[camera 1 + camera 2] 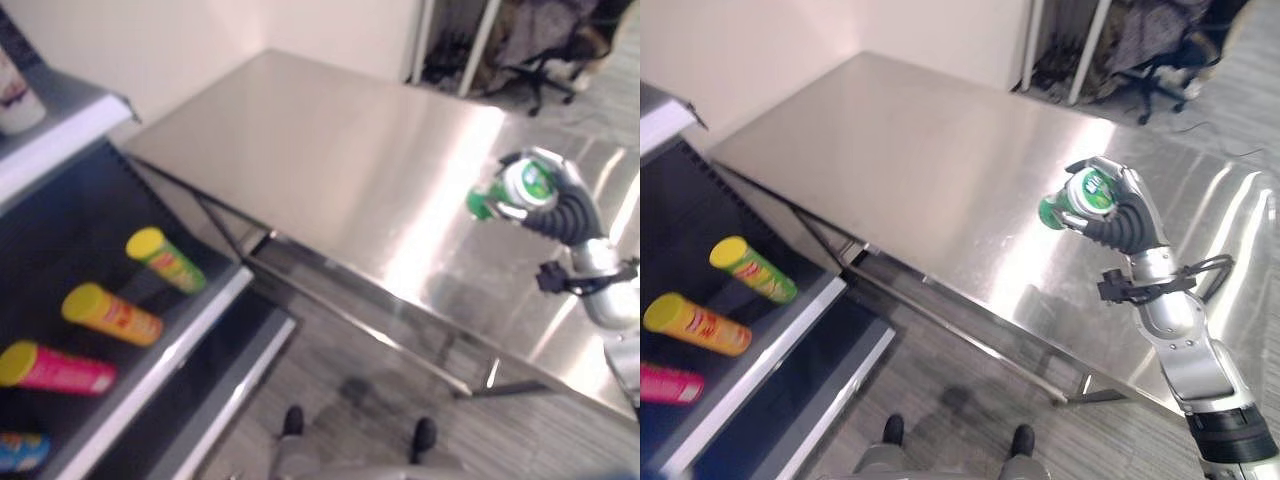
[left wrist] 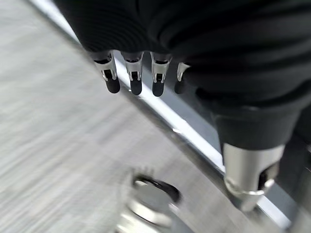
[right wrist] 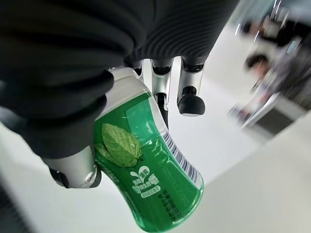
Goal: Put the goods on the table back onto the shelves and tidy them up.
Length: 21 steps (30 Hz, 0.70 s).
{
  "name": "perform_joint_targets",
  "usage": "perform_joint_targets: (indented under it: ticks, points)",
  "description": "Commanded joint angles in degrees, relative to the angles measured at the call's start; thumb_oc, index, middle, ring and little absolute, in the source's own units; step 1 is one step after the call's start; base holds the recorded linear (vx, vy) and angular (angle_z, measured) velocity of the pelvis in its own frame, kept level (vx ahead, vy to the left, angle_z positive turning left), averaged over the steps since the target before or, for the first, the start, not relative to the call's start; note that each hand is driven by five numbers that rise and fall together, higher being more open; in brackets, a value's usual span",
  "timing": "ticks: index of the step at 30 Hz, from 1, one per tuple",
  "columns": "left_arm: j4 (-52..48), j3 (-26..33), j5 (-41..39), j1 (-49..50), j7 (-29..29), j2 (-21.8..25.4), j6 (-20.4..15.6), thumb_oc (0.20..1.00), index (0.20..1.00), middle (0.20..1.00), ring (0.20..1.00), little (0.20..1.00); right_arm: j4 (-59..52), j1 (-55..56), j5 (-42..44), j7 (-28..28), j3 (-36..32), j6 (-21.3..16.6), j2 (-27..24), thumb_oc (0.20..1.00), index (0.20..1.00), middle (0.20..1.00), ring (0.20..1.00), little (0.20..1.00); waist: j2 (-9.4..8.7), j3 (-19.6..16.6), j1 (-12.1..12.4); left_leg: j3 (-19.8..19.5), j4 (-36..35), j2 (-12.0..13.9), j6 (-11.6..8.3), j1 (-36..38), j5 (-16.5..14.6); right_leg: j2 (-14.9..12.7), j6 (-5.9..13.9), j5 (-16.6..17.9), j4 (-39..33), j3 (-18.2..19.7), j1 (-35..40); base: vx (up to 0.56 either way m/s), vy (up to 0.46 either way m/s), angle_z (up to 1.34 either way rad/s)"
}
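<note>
Green mint-labelled bottle [image 3: 150,165] sits clamped in the right hand [image 1: 1120,215], fingers and thumb curled round its white-capped end, held lifted above the steel table [image 1: 330,150]. The left hand [image 2: 146,73] hangs over the floor with its fingers hanging loose, holding nothing. To the robot's left the dark shelf [image 1: 160,360] carries tall snack tubes standing upright: one yellow-lidded green tube [image 1: 165,258], an orange tube [image 1: 110,313], a pink tube [image 1: 55,368]. Carrying well probably means keeping the grip firm, swinging across above the shelf's white front lip, then setting the bottle upright in the bare space beside the tubes before letting go.
</note>
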Motion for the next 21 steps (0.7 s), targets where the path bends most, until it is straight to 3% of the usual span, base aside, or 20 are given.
perform_joint_targets:
  ticks: [1, 4, 5, 6, 9, 11, 12, 13, 14, 16, 18, 20, 21]
  points:
    - [3.7, 3.1, -3.9, 1.4, 1.7, 3.5, 0.8, 1.000, 1.000, 1.000, 1.000, 1.000, -3.4, 0.3, -0.5, -1.7, -1.7, -2.1, 2.1, 0.200, 0.200, 0.200, 0.200, 0.200, -6.85, -1.6, 3.7, 6.8, -7.0, 0.8, -1.21, 2.3, 13.1, -5.3, 2.00, -2.8, -3.9, -3.9, 5.7, -0.30, -0.202, 0.73]
    - [5.7, 7.2, -5.0, 2.3, 0.6, 1.8, 1.1, 1.000, 1.000, 1.000, 1.000, 1.000, -3.1, 3.4, -0.8, 0.5, -1.8, -2.0, 2.2, 0.200, 0.200, 0.200, 0.200, 0.200, -6.92, -3.7, 2.5, 15.3, -1.5, 2.9, -0.14, 10.2, 9.6, -4.5, 2.14, 0.0, -8.2, -7.8, 6.7, -0.29, -0.131, 0.57]
    - [5.7, 7.3, -4.9, 2.4, 0.6, 1.8, 1.0, 1.000, 1.000, 1.000, 1.000, 1.000, -3.1, 3.4, -0.8, 0.5, -1.8, -2.0, 2.2, 0.200, 0.200, 0.200, 0.200, 0.200, -6.82, -3.5, 2.6, 15.5, -1.4, 3.0, -0.19, 10.5, 9.5, -4.4, 2.14, 0.0, -8.2, -7.7, 6.9, -0.35, -0.092, 0.09]
    - [5.5, 5.4, -0.7, 2.3, 0.2, 1.9, 1.3, 1.000, 1.000, 1.000, 1.000, 1.000, -2.8, 5.1, -0.4, 1.5, -2.7, -2.2, 2.2, 0.200, 0.200, 0.200, 0.200, 0.200, -6.03, -5.2, 0.9, 20.1, 0.6, 4.2, 0.44, 15.9, 8.3, -4.0, 1.95, 0.6, -8.1, -10.4, 6.1, -0.28, -0.050, 0.07]
    - [3.5, 1.8, 4.5, 1.9, -0.9, 2.2, 1.6, 1.000, 1.000, 1.000, 1.000, 1.000, -2.1, 7.1, -0.4, 3.2, -3.9, -2.0, 2.1, 0.200, 0.200, 0.200, 0.200, 0.200, -3.61, -7.1, -2.0, 19.5, 0.3, 3.1, 0.05, 22.2, 6.3, -4.3, 2.16, 1.1, -5.9, -13.9, 4.0, -0.36, 0.039, 0.80]
    - [1.5, -1.2, 6.8, 0.8, -1.4, 2.3, 1.6, 1.000, 1.000, 1.000, 1.000, 1.000, -1.8, 9.4, 0.6, 4.2, -5.4, -1.9, 2.0, 0.200, 0.200, 0.200, 0.200, 0.200, -2.19, -7.4, -4.2, 17.4, -1.2, 0.1, 0.99, 23.9, 1.5, -5.4, 1.89, 1.2, -2.8, -15.9, 1.2, -0.49, 0.183, 1.21]
    - [-1.8, -7.7, 11.3, -1.1, -2.4, 3.0, 1.2, 1.000, 1.000, 1.000, 1.000, 1.000, -1.6, 10.7, 1.2, 3.5, -7.6, -1.8, 1.5, 0.200, 0.200, 0.200, 0.200, 0.200, -1.61, -6.6, -6.5, 21.5, -3.0, -0.3, 2.39, 23.3, -3.4, -9.2, 2.46, 2.0, 0.2, -19.5, -0.2, -0.46, 0.204, 1.66]
    - [-1.9, -8.0, 11.3, -1.1, -2.4, 2.9, 1.3, 1.000, 1.000, 1.000, 1.000, 1.000, -1.6, 11.0, 1.2, 3.5, -7.9, -1.9, 1.5, 0.200, 0.200, 0.200, 0.200, 0.200, -1.56, -6.6, -6.5, 21.2, -3.0, -0.4, 2.54, 23.3, -3.4, -9.5, 2.64, 2.0, 0.4, -19.7, -0.2, -0.44, 0.251, 1.87]
    - [-4.4, -10.5, 12.6, -1.5, -3.3, 3.1, 1.0, 1.000, 1.000, 1.000, 1.000, 1.000, -1.4, 11.7, 1.1, 3.0, -9.0, -1.5, 1.7, 0.200, 0.200, 0.200, 0.200, 0.200, -1.33, -6.2, -7.6, 22.4, -4.9, -1.2, 3.03, 23.4, -5.7, -10.9, 2.95, 3.0, 1.7, -20.0, -0.6, -0.25, 0.244, 1.57]
    - [-7.8, -14.5, 14.6, -2.0, -3.6, 3.6, 0.9, 1.000, 1.000, 1.000, 1.000, 1.000, -0.4, 14.4, 0.7, 2.1, -10.1, -1.1, 3.1, 0.200, 0.200, 0.200, 0.200, 0.200, -1.02, -4.9, -8.9, 21.6, -7.4, -5.0, 4.97, 23.3, -12.2, -15.0, 5.10, 5.3, 4.8, -19.3, -2.5, -0.38, 0.406, 1.35]
    - [-7.6, -15.8, 16.1, -2.3, -3.9, 3.4, 0.9, 1.000, 1.000, 1.000, 1.000, 1.000, 0.3, 15.8, 0.3, 2.5, -10.0, -0.2, 5.3, 0.200, 0.200, 0.200, 0.200, 0.200, -1.94, -4.0, -9.1, 20.2, -7.4, -8.3, 6.80, 23.1, -14.3, -17.2, 6.74, 8.3, 5.1, -17.5, -2.9, -0.32, 0.328, 0.68]
    - [-6.3, -16.0, 17.0, -2.4, -3.8, 3.3, 1.2, 1.000, 1.000, 1.000, 1.000, 1.000, 1.3, 16.0, 0.4, 2.8, -9.4, -0.1, 6.2, 0.200, 0.200, 0.200, 0.200, 0.200, -2.65, -3.6, -8.8, 20.0, -7.4, -9.2, 7.02, 22.8, -14.6, -17.4, 7.19, 9.3, 3.7, -16.6, -2.9, -0.29, 0.130, 0.36]
    - [-5.0, -14.3, 14.7, -2.3, -3.5, 2.9, 1.5, 1.000, 1.000, 1.000, 1.000, 1.000, 2.4, 16.3, 0.6, 2.7, -9.2, 0.3, 8.1, 0.200, 0.200, 0.200, 0.200, 0.200, -3.98, -2.8, -9.5, 18.4, -7.4, -9.8, 7.09, 22.0, -14.4, -15.5, 7.57, 10.2, 0.2, -10.4, -3.2, -0.33, 0.055, 0.24]
